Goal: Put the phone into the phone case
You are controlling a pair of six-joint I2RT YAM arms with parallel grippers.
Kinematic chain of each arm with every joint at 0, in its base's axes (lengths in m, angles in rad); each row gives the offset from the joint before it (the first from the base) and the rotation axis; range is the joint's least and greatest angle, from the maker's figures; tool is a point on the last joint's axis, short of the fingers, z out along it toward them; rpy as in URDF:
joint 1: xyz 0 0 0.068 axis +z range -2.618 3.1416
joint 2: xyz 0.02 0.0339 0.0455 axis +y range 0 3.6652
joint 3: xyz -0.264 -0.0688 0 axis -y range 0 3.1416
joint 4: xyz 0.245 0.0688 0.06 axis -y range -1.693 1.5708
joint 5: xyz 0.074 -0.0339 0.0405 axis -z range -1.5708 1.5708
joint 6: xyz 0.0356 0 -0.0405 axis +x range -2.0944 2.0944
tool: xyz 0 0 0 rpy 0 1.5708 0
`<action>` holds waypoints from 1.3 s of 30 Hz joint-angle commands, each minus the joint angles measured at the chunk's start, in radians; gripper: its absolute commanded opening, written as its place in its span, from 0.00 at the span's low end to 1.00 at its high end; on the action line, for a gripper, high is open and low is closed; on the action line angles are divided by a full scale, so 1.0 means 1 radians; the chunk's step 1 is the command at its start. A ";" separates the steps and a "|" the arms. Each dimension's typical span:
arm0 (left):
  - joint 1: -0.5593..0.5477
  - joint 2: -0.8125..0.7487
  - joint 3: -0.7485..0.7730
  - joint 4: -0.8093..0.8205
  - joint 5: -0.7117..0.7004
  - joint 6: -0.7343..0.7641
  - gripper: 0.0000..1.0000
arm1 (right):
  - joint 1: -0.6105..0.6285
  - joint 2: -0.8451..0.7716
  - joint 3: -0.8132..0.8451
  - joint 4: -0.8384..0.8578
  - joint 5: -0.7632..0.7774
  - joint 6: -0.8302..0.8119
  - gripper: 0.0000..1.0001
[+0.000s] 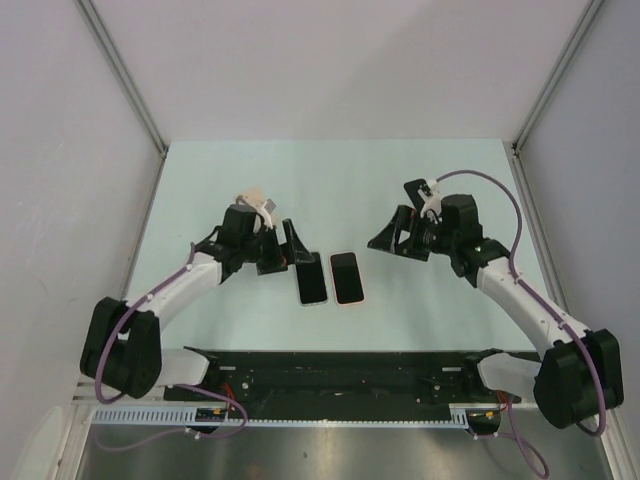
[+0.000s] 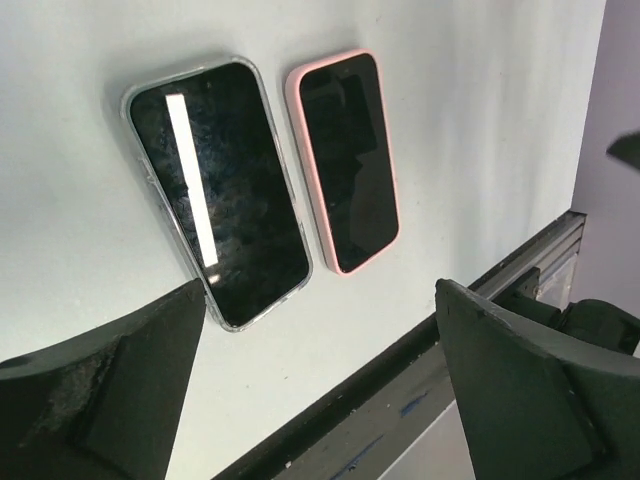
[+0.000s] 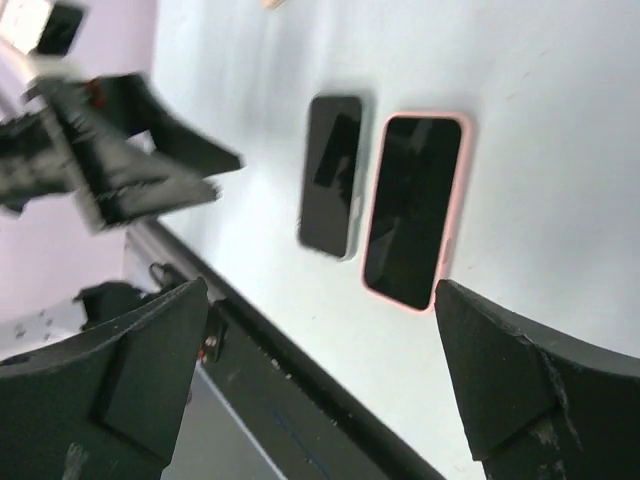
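The phone (image 1: 311,280) lies flat and face up on the table, its dark screen framed by a clear phone case rim (image 2: 135,150). Just to its right lies a second dark-screened handset in a pink case (image 1: 347,277), almost touching it. My left gripper (image 1: 285,250) hovers open at the phone's upper left, touching nothing. In the left wrist view its fingers (image 2: 120,390) stand wide apart below both the phone (image 2: 220,190) and the pink case (image 2: 348,160). My right gripper (image 1: 395,235) hangs open and empty up to the right, and its view shows the phone (image 3: 333,175) and the pink case (image 3: 413,210).
A black rail (image 1: 330,365) carrying the arm bases runs along the near table edge, just below the two handsets. Pale walls with metal corner posts (image 1: 125,80) enclose the table on the left, back and right.
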 commanded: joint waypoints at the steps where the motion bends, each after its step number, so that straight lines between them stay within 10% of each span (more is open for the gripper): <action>1: -0.003 -0.092 0.060 -0.125 -0.082 0.100 1.00 | -0.010 0.094 0.209 -0.188 0.252 -0.144 1.00; 14: 0.002 -0.227 0.021 -0.193 -0.133 0.243 1.00 | -0.098 0.609 0.583 -0.181 0.734 -0.543 1.00; 31: 0.124 -0.308 -0.005 -0.187 -0.212 0.183 1.00 | -0.272 1.073 1.051 -0.381 0.498 -0.733 1.00; 39: 0.155 -0.292 0.015 -0.254 -0.508 0.106 0.99 | -0.280 1.153 1.118 -0.409 0.441 -0.744 1.00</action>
